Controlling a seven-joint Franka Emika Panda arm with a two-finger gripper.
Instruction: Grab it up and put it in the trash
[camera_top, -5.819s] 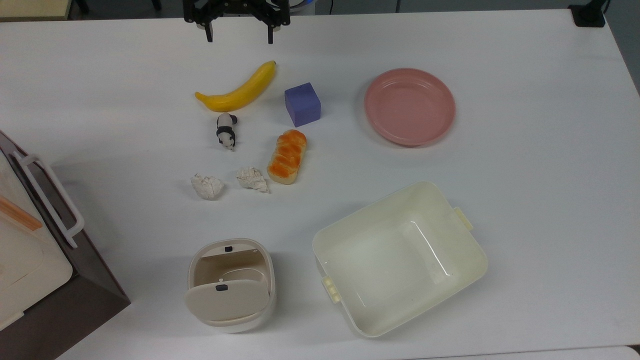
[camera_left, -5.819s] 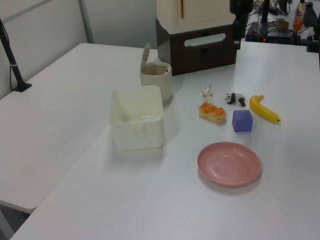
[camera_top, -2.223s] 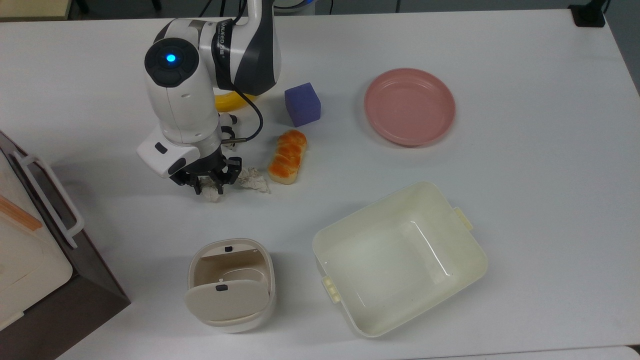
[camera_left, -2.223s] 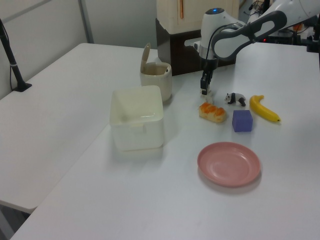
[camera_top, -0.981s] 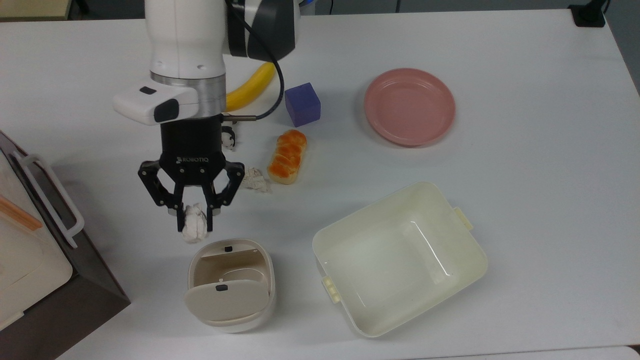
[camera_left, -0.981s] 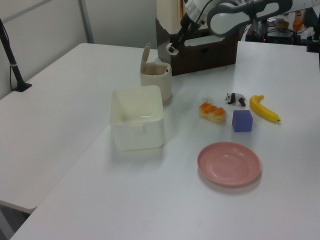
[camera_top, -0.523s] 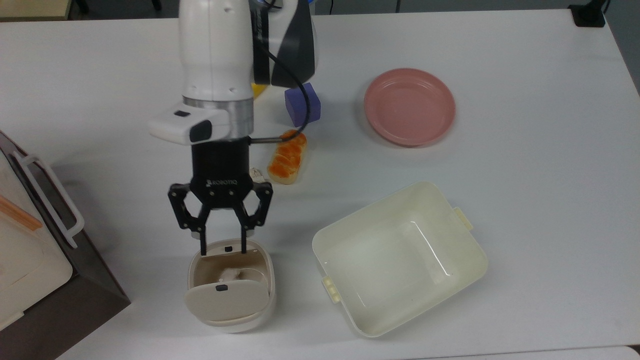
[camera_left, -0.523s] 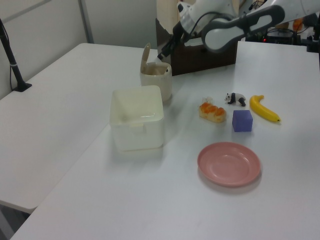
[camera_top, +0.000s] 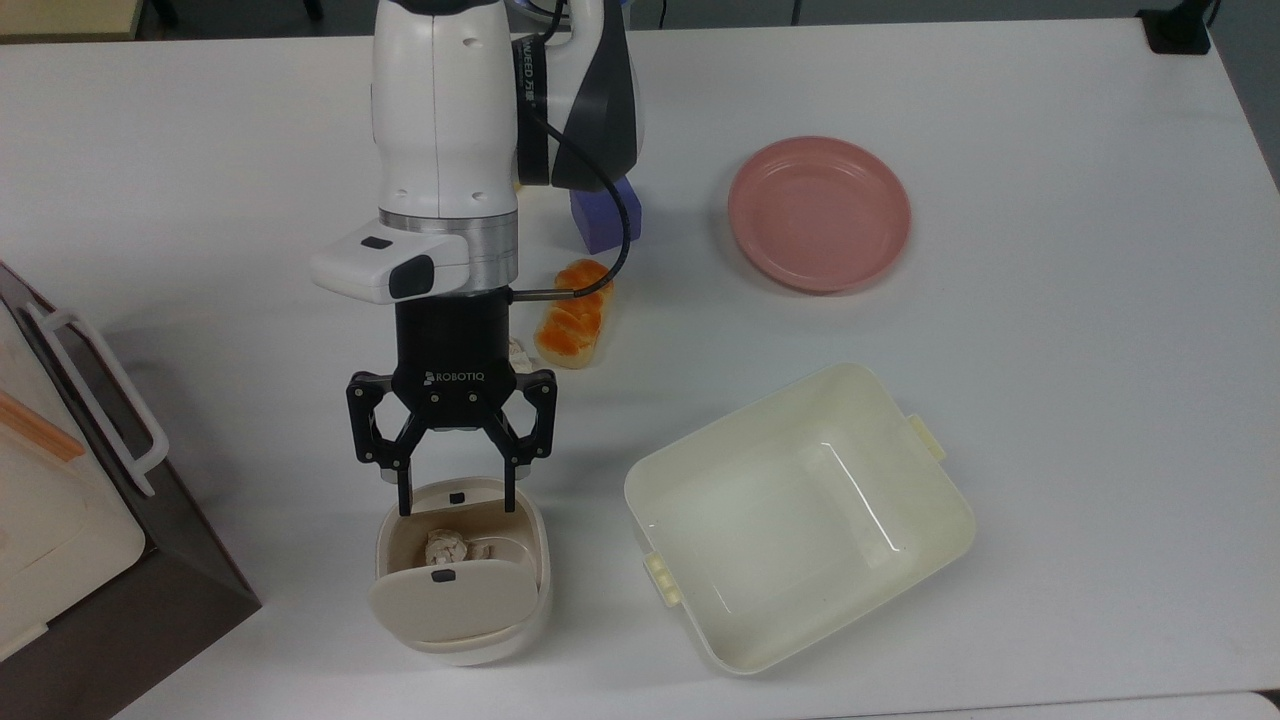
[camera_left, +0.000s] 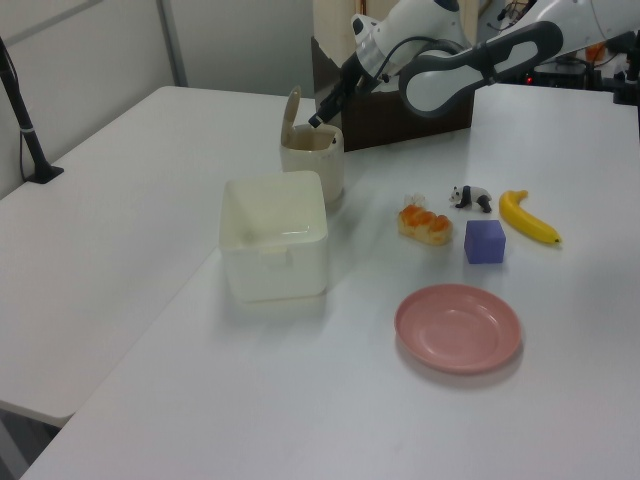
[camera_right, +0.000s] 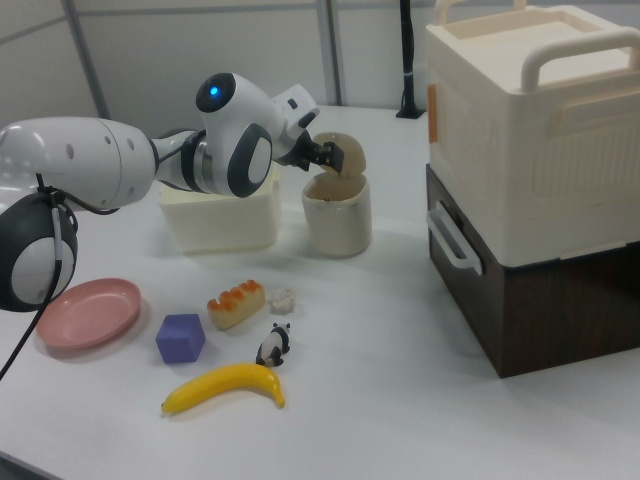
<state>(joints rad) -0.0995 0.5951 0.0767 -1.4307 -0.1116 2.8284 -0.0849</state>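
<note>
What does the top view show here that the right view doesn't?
The top view looks down into the trash bin, where the paper wad lies under the open gripper. The right view shows the banana and panda toy, plus a cream box on a dark cabinet. Both show the bread, pink plate and cream tub.

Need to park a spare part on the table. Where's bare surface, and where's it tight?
Free: the table past the plate and tub toward the top view's right, and the top view's upper left corner. Crowded: around the bread, cube and arm, and between the bin and brown box.
</note>
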